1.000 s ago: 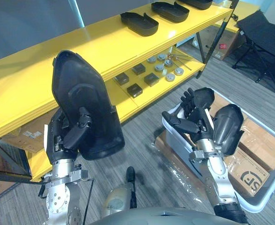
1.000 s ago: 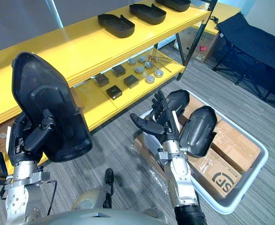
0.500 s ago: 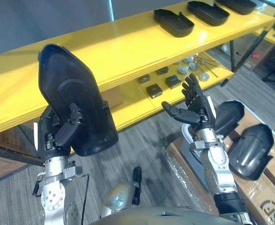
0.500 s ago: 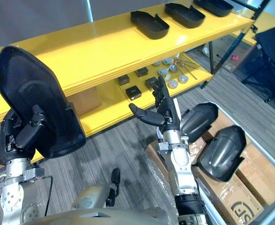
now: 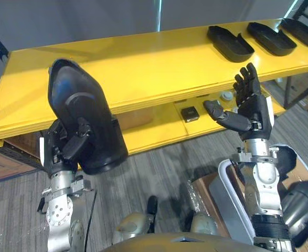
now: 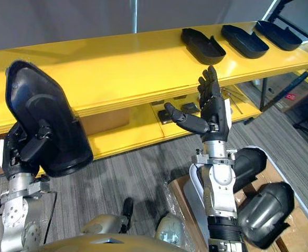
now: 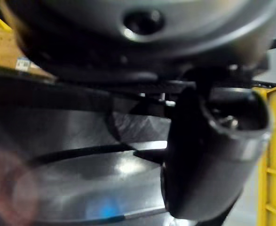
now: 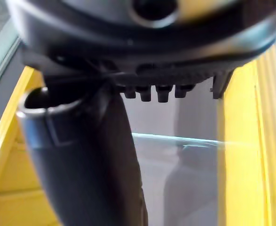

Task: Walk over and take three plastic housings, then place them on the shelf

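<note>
- In front of the long yellow metal shelf (image 5: 143,63), the left hand (image 5: 56,155) has fingers and thumb curled round a big black teardrop-shaped plastic housing (image 5: 83,113). The housing stands upright with its inner face turned toward the robot.
- On the other side, the right hand (image 5: 253,111) is up and empty, with fingers straight and spread and the thumb out to the side.
- Three black plastic housings (image 5: 230,41) lie hollow side up in a row at the right end of the top board. The stretch of board behind the held housing is bare, and that looks like the landing spot.
- The step in hand, as I read it, is the placing. The held housing's lower end seems to hang below the board's front edge, so it wants lifting clear before it goes forward, or it could catch there.
- Next comes the tip: lay it flat, hollow side up like the ones on the board, and bring it down well in from the edge so it can't slide off.
- The hand should let go only once the shell rests on the board. The thumb presses on the inner face, so it ought to come out upward rather than drag the part back.
- At the lower right, a pale plastic bin (image 5: 232,194) on the floor holds further dark housings (image 6: 263,212), so the free right hand has stock close by if another is needed.
</note>
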Robot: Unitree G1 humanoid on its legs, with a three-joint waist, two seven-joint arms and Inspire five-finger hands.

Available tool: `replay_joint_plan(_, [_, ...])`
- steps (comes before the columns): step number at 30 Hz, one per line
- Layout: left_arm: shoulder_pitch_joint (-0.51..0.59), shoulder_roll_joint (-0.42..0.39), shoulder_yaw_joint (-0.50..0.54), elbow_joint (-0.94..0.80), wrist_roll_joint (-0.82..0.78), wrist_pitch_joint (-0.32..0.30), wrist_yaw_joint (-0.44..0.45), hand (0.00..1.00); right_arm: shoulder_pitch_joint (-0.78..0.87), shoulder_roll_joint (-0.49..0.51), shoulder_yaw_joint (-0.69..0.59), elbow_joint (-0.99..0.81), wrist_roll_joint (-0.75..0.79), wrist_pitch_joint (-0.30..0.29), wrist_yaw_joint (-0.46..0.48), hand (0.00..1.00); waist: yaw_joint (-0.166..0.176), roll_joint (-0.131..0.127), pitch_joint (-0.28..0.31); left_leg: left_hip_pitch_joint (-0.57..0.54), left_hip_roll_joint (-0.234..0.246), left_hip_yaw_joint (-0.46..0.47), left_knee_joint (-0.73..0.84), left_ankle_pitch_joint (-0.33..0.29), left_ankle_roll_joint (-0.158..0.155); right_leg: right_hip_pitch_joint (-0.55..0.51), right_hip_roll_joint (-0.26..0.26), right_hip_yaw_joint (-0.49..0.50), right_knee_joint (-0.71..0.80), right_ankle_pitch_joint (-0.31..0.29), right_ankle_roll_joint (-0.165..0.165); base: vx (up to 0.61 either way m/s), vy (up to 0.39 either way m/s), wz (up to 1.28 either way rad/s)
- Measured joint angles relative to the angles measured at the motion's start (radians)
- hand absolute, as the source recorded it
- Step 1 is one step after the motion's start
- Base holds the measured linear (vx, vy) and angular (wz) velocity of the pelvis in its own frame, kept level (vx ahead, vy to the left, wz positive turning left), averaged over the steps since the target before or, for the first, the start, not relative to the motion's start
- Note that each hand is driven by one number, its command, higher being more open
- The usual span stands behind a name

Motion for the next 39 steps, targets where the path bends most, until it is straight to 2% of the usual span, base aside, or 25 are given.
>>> replay_joint_plan(1, [0.003,-0.008,-0.001,-0.001,0.000,0.003,0.001,0.00,0.002,-0.004,0.000,0.000,0.002,0.002,0.000,1.00,-0.004,0.006,-0.002,-0.001,0.007,0.015,0.000,-0.009,-0.010,0.016,0.002,-0.019,-0.023,0.017,0.000,0.07,-0.198,0.24])
replay_joint_plan(2, [0.006,-0.019,-0.010,-0.002,0.000,0.005,-0.002,0.00,0.007,-0.006,0.000,0.002,0.004,0.007,0.001,1.00,-0.018,0.016,-0.007,0.001,0.034,0.068,0.001,-0.013,-0.011,0.042,0.018,-0.045,-0.054,0.031,0.001,0.04,-0.120,0.31])
replay_joint_plan(4, [0.005,-0.020,-0.019,-0.004,0.000,0.005,-0.007,0.00,0.007,-0.006,0.000,0.004,0.005,0.021,0.008,1.00,-0.028,0.018,-0.008,0.012,0.048,0.088,-0.003,-0.011,-0.018,0.067,0.030,-0.063,-0.078,0.036,0.000,0.10,-0.135,0.20])
replay_joint_plan(5, [0.004,-0.021,-0.030,-0.004,0.001,0.005,-0.011,0.00,0.009,-0.006,-0.003,0.004,0.006,0.025,0.017,1.00,-0.030,0.017,-0.009,0.014,0.054,0.088,-0.004,-0.010,-0.034,0.085,0.037,-0.071,-0.096,0.036,-0.001,0.17,-0.122,0.18])
replay_joint_plan(8, [0.001,-0.021,-0.075,-0.022,0.003,0.005,-0.040,0.00,0.022,-0.006,-0.028,0.004,0.036,0.025,0.031,1.00,-0.046,0.017,-0.014,0.014,0.070,0.140,-0.005,-0.039,-0.035,0.102,0.042,-0.090,-0.115,0.036,-0.001,0.12,-0.039,0.12])
replay_joint_plan(11, [0.000,-0.021,-0.095,-0.050,0.008,0.005,-0.059,0.00,0.027,-0.005,-0.036,0.004,0.048,0.024,0.038,1.00,-0.060,0.020,-0.020,0.018,0.069,0.161,0.002,-0.042,-0.043,0.102,0.038,-0.087,-0.115,0.036,-0.001,0.15,0.011,-0.02])
replay_joint_plan(13, [-0.005,-0.020,-0.104,-0.063,0.010,0.005,-0.063,0.00,0.036,0.000,-0.043,0.004,0.090,0.023,0.045,1.00,-0.064,0.020,-0.020,0.003,0.068,0.174,0.062,-0.064,-0.049,0.117,0.032,-0.089,-0.119,0.036,-0.002,0.12,0.011,0.15])
replay_joint_plan(14, [-0.005,-0.019,-0.110,-0.063,0.010,0.006,-0.062,0.00,0.050,0.018,-0.050,0.004,0.112,0.023,0.048,1.00,-0.066,0.022,-0.019,-0.041,0.076,0.190,0.194,-0.116,-0.059,0.146,0.035,-0.091,-0.136,0.035,-0.002,0.10,0.001,0.22])
replay_joint_plan(15, [-0.002,-0.018,-0.110,-0.063,0.010,0.006,-0.061,0.00,0.054,0.034,-0.049,0.007,0.113,0.023,0.047,1.00,-0.063,0.032,-0.014,-0.111,0.109,0.219,0.396,-0.180,-0.091,0.179,0.042,-0.090,-0.158,0.034,-0.001,0.07,0.000,0.13])
replay_joint_plan(16, [-0.001,-0.019,-0.110,-0.061,0.010,0.006,-0.060,0.00,0.054,0.035,-0.048,0.007,0.113,0.023,0.049,1.00,-0.057,0.042,-0.010,-0.152,0.132,0.227,0.504,-0.199,-0.115,0.194,0.049,-0.088,-0.169,0.031,0.001,0.01,0.014,-0.14])
replay_joint_plan(17, [0.003,-0.023,-0.109,-0.059,0.010,0.006,-0.060,0.00,0.051,0.026,-0.047,0.007,0.113,0.022,0.059,1.00,-0.044,0.073,-0.001,-0.212,0.177,0.228,0.670,-0.211,-0.136,0.219,0.063,-0.082,-0.180,0.017,0.001,-0.01,0.079,-0.24])
replay_joint_plan(18, [0.003,-0.030,-0.107,-0.050,0.010,0.006,-0.060,0.00,0.048,0.021,-0.047,0.008,0.108,0.017,0.066,1.00,-0.042,0.102,0.001,-0.230,0.201,0.238,0.739,-0.211,-0.140,0.238,0.068,-0.064,-0.186,0.010,0.010,0.00,0.105,-0.23])
replay_joint_plan(19, [0.003,-0.031,-0.107,-0.046,0.010,0.006,-0.060,0.00,0.045,0.022,-0.047,0.008,0.105,0.016,0.066,1.00,-0.043,0.106,0.002,-0.234,0.201,0.249,0.741,-0.206,-0.151,0.241,0.058,-0.060,-0.187,0.012,0.010,0.02,0.144,-0.21])
replay_joint_plan(20, [0.001,-0.030,-0.108,-0.043,0.010,0.005,-0.061,0.00,0.039,0.023,-0.047,0.008,0.105,0.007,0.066,1.00,-0.047,0.100,0.008,-0.231,0.218,0.269,0.743,-0.243,-0.114,0.236,0.039,-0.062,-0.189,0.021,0.021,-0.01,0.087,-0.16])
replay_joint_plan(21, [-0.001,-0.028,-0.110,-0.041,0.010,0.005,-0.065,0.00,0.039,0.024,-0.048,0.008,0.105,0.000,0.066,1.00,-0.051,0.108,0.006,-0.223,0.243,0.269,0.724,-0.264,-0.102,0.235,0.038,-0.059,-0.186,0.022,0.023,-0.02,0.102,-0.14])
replay_joint_plan(22, [-0.004,-0.029,-0.117,-0.032,0.015,0.005,-0.072,0.00,0.039,0.025,-0.046,0.008,0.104,-0.007,0.059,1.00,-0.068,0.122,-0.004,-0.199,0.294,0.256,0.637,-0.270,-0.126,0.228,0.034,-0.051,-0.181,0.024,0.027,0.01,0.137,-0.20])
replay_joint_plan(23, [-0.006,-0.030,-0.135,-0.026,0.030,0.005,-0.074,0.00,0.037,0.022,-0.047,0.008,0.102,-0.018,0.050,1.00,-0.076,0.136,-0.013,-0.153,0.319,0.220,0.502,-0.235,-0.170,0.217,0.023,-0.032,-0.175,0.030,0.042,0.04,0.185,-0.26])
replay_joint_plan(24, [-0.006,-0.030,-0.145,-0.025,0.039,0.005,-0.077,0.00,0.038,0.020,-0.047,0.007,0.102,-0.021,0.045,1.00,-0.082,0.142,-0.018,-0.125,0.326,0.206,0.426,-0.203,-0.185,0.209,0.016,-0.022,-0.170,0.030,0.052,0.08,0.322,-0.32])
replay_joint_plan(26, [-0.035,-0.003,-0.182,-0.021,0.039,0.008,-0.109,0.00,0.042,0.033,-0.046,0.007,0.077,-0.024,0.010,1.00,-0.097,0.091,-0.027,-0.093,0.236,0.257,0.338,-0.157,-0.148,0.166,-0.071,0.019,-0.150,0.046,0.090,0.09,0.325,-0.22])
replay_joint_plan(28, [-0.066,0.031,-0.202,-0.022,0.038,0.029,-0.147,0.00,0.042,0.033,-0.007,0.007,0.061,-0.023,-0.021,1.00,-0.108,0.051,-0.027,-0.093,0.206,0.284,0.342,-0.167,-0.116,0.152,-0.105,0.028,-0.149,0.072,0.103,0.04,0.185,-0.16])
replay_joint_plan(33, [-0.086,0.097,-0.204,-0.059,-0.014,0.085,-0.244,0.00,0.044,0.034,0.019,-0.001,0.022,-0.023,-0.052,1.00,-0.109,0.035,-0.031,-0.059,0.206,0.321,0.322,-0.182,-0.097,0.138,-0.106,0.034,-0.147,0.140,0.077,-0.02,0.127,-0.23])
replay_joint_plan(35, [-0.097,0.111,-0.205,-0.094,-0.046,0.103,-0.261,0.00,0.047,0.034,0.017,-0.005,0.022,-0.023,-0.057,1.00,-0.113,0.032,-0.032,-0.053,0.207,0.333,0.319,-0.191,-0.105,0.135,-0.107,0.034,-0.148,0.139,0.077,-0.05,0.027,-0.22])
replay_joint_plan(38, [-0.163,0.110,-0.216,-0.129,-0.048,0.140,-0.278,0.00,0.049,0.034,0.008,-0.007,-0.002,-0.015,-0.067,1.00,-0.118,0.033,-0.032,-0.055,0.210,0.353,0.311,-0.186,-0.107,0.130,-0.105,0.032,-0.167,0.118,0.058,-0.06,-0.030,-0.21])
replay_joint_plan(39, [-0.190,0.110,-0.225,-0.131,-0.048,0.154,-0.275,0.00,0.051,0.035,0.006,-0.007,-0.013,-0.006,-0.069,1.00,-0.129,0.035,-0.032,-0.057,0.214,0.359,0.311,-0.179,-0.116,0.127,-0.103,0.033,-0.175,0.110,0.069,-0.06,-0.058,-0.17])
